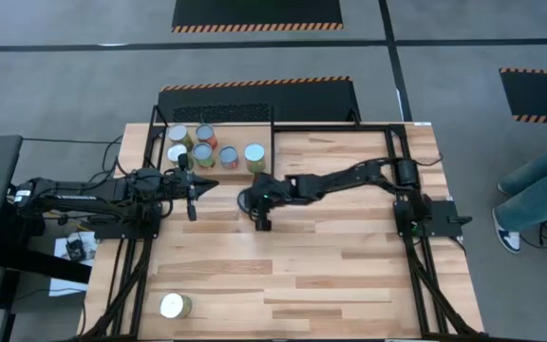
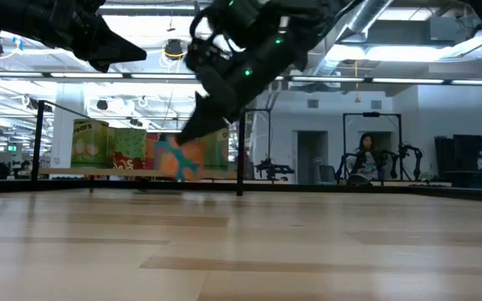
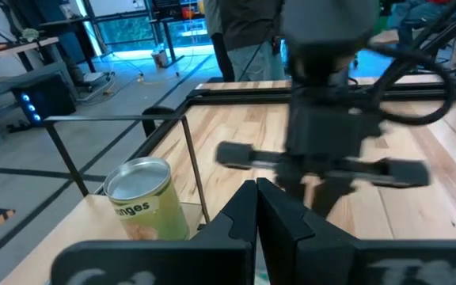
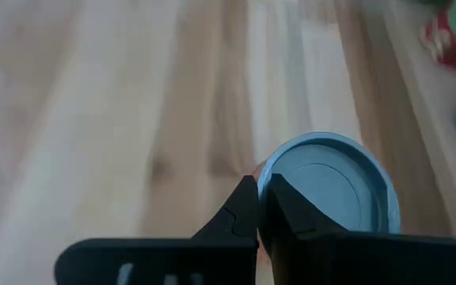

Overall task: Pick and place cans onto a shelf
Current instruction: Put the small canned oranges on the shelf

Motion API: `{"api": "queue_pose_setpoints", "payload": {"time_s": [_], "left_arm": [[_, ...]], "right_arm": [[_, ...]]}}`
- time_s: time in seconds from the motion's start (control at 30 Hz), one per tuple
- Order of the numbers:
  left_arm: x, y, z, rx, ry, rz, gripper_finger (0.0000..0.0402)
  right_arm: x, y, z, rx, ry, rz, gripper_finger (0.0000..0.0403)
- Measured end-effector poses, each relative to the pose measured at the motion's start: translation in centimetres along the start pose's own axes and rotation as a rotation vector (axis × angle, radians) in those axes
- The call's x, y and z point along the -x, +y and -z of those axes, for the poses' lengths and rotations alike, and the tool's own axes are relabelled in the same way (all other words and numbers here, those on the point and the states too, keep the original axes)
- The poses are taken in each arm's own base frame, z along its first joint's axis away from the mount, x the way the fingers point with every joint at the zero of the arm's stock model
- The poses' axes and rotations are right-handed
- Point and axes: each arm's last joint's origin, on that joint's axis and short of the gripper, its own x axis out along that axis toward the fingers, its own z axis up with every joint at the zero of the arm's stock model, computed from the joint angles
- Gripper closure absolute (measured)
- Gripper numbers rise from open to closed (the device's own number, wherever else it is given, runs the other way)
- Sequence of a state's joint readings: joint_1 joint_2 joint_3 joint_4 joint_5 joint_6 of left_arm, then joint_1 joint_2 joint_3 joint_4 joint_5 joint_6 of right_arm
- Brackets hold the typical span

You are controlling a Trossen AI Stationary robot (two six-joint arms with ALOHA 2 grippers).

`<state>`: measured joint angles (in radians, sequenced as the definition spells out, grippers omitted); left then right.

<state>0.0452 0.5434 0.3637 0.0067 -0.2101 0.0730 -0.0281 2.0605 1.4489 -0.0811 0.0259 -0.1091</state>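
Six cans (image 1: 202,155) stand upright on the light-wood shelf (image 1: 259,135) at the table's far left. One yellow-green can (image 1: 174,306) stands alone on the table near the front left corner. My right gripper (image 1: 247,201) is just in front of the shelf, shut on a can with a blue and orange label (image 2: 176,159); the gripper hides part of this can in the high view. My left gripper (image 1: 212,183) is shut and empty, raised above the table in front of the shelf's left part and pointing toward the right gripper. My right gripper holds the can at the edge of its silver top (image 4: 261,176), one finger (image 4: 242,207) outside the rim and the other (image 4: 287,210) over the top face. The fingers come from above, pointing down. In the low view the can hangs tilted below them.
Thin black rails (image 3: 125,119) edge the shelf, and a yellow-green can (image 3: 142,198) stands at its corner. The two grippers are close together in front of the shelf. Bare tabletop (image 1: 349,266) lies to the right and near side. A person (image 1: 539,185) is beyond the right edge.
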Motion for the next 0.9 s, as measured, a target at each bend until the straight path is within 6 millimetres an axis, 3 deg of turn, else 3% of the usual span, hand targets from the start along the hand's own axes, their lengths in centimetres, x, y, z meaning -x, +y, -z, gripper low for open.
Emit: {"api": "queue_pose_setpoints", "payload": {"time_s": [0.17,0.27,0.9], "left_arm": [[0.0,0.0,0.0,0.002,-0.002,0.000,0.0401],[0.0,0.0,0.0,0.004,0.000,0.002,0.0401],[-0.4,-0.1,0.2,0.000,0.020,-0.003,0.0401]], "right_arm": [[-2.1,-2.0,-0.4,0.015,0.017,0.031,0.0383],[-2.3,-2.5,0.1,0.019,0.055,0.034,0.0384],[-2.8,-2.2,0.1,0.026,0.043,0.028,0.0324]]}}
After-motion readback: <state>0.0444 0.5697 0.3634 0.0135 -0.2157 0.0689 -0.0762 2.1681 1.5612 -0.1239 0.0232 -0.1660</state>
